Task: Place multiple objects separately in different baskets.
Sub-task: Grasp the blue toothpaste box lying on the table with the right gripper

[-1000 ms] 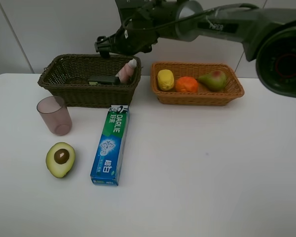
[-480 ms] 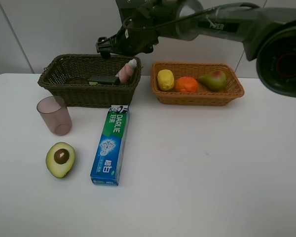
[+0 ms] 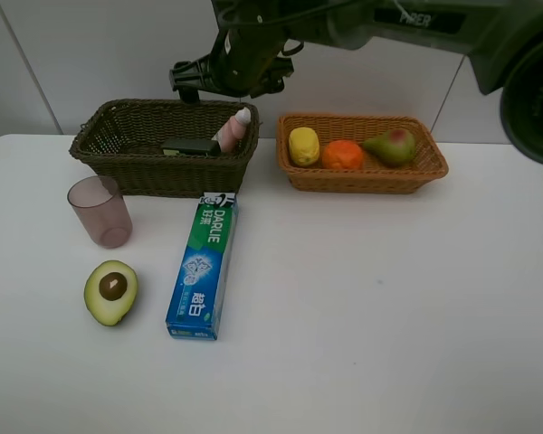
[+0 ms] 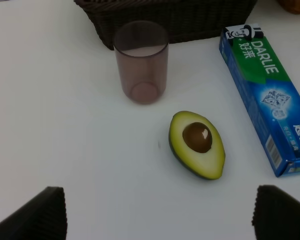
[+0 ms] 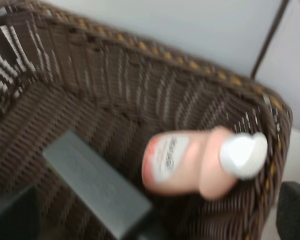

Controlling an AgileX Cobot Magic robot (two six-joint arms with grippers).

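The deeper, dark olive-brown rectangular basket [image 3: 163,174] and the shallower orange-tan rectangular basket [image 3: 362,181] were rough woven wicker. The mauve cup [image 3: 100,212] was smooth translucent plastic. The long blue-green toothpaste box [image 3: 202,271] was glossy printed card. The halved green avocado [image 3: 110,291] showed a matt cut face and a shiny brown stone. The white table [image 3: 389,316] looked smooth and matt.

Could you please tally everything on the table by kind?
Fruit: 4 (yellow lemon, round orange, red-green pear, halved avocado)
Bottles: 2 (black bottle, pink white-capped bottle)
Boxes: 1 (blue-green toothpaste box)
Cups: 1 (translucent mauve cup)
Wicker baskets: 2 (dark brown basket, light tan basket)
Total: 10
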